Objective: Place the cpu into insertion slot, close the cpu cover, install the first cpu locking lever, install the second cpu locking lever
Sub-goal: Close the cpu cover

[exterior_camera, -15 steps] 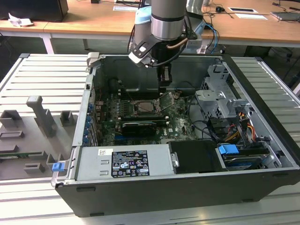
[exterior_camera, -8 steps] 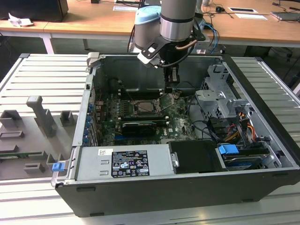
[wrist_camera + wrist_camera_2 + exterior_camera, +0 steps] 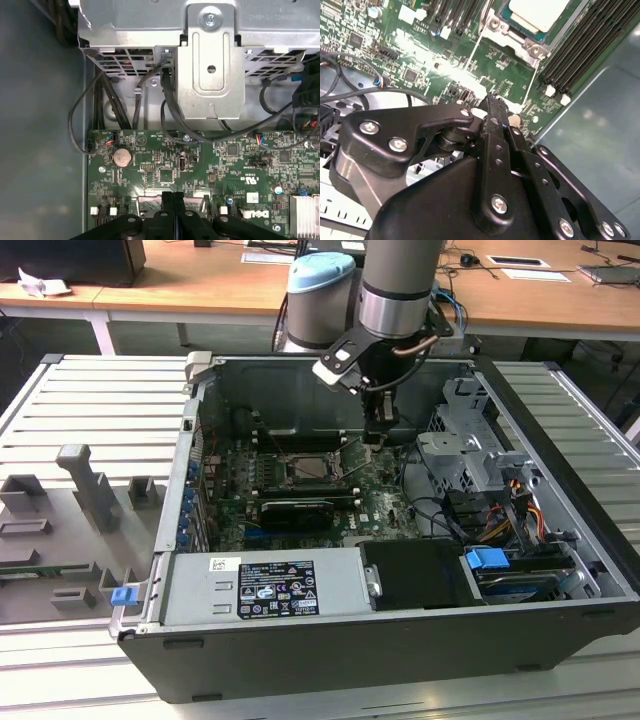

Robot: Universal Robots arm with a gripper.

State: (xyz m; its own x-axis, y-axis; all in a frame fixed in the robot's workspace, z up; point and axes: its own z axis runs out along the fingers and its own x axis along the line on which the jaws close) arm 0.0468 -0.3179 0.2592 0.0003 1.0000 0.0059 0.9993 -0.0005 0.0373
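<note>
Since the cpu is square, we find no long axis to speak of; it lies flat in the slot, pale metal top up, its edges running parallel with the black memory slots beside it. From the slot's silvery rim two thin wire rods reach toward the end effector, which hangs low over the green board, just off the slot toward the exterior view's right. Its fingers are pressed together with no gap; they pinch no rod. Near them on the board sit a coin cell and a finned heatsink, with a metal drive cage beyond. We see the board inside an open dark case laid on its side on a ribbed grey worktop. Grey fixtures stand at the exterior view's left, and wooden desks run behind the arm.
</note>
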